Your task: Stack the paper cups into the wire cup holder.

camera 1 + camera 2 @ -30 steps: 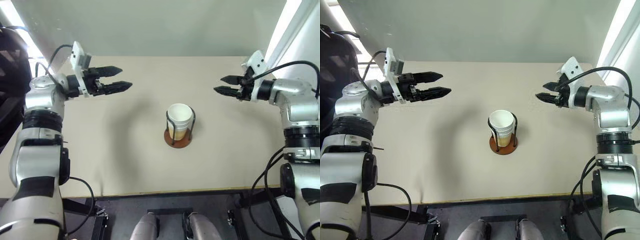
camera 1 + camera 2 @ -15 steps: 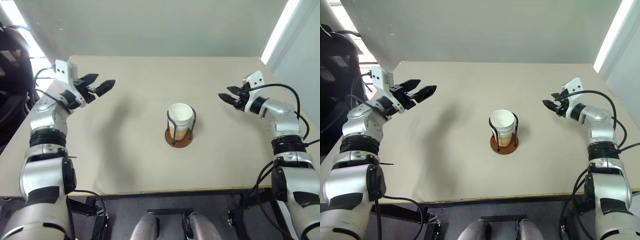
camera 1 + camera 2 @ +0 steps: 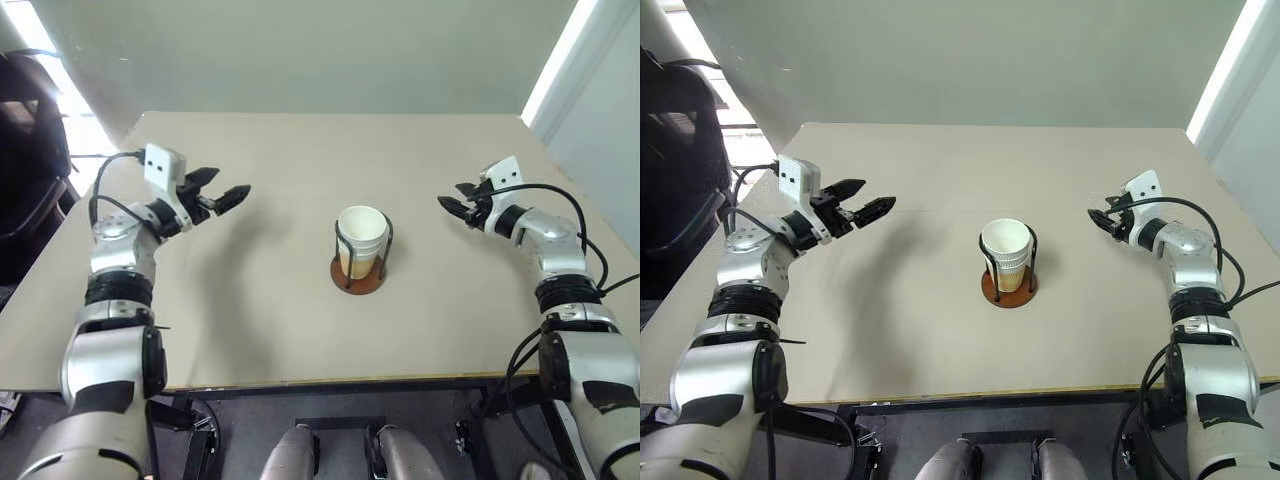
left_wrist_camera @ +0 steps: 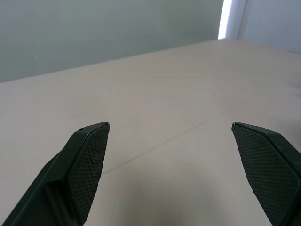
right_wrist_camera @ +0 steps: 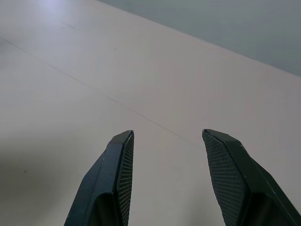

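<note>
Cups (image 3: 360, 238) sit nested in the holder (image 3: 357, 274), near the middle of the table (image 3: 280, 330). The stack stands upright inside the black wire loops, on the round brown base. No loose cup lies on the table, so the job looks done.

Both arms have come down lower since a second ago, and they have moved a bit farther out to the sides. The left gripper (image 3: 222, 190) hangs well apart from the cups, with its fingers spread wide and nothing between them. The right gripper (image 3: 455, 198) is just as far off on the other side, fingers partly spread and empty too. To me it looks like the arms are backing off to rest.

All around the holder the table is bare, so there is lots of room. The holder is far from every edge. Each gripper is over the table, not far from its own side edge.
</note>
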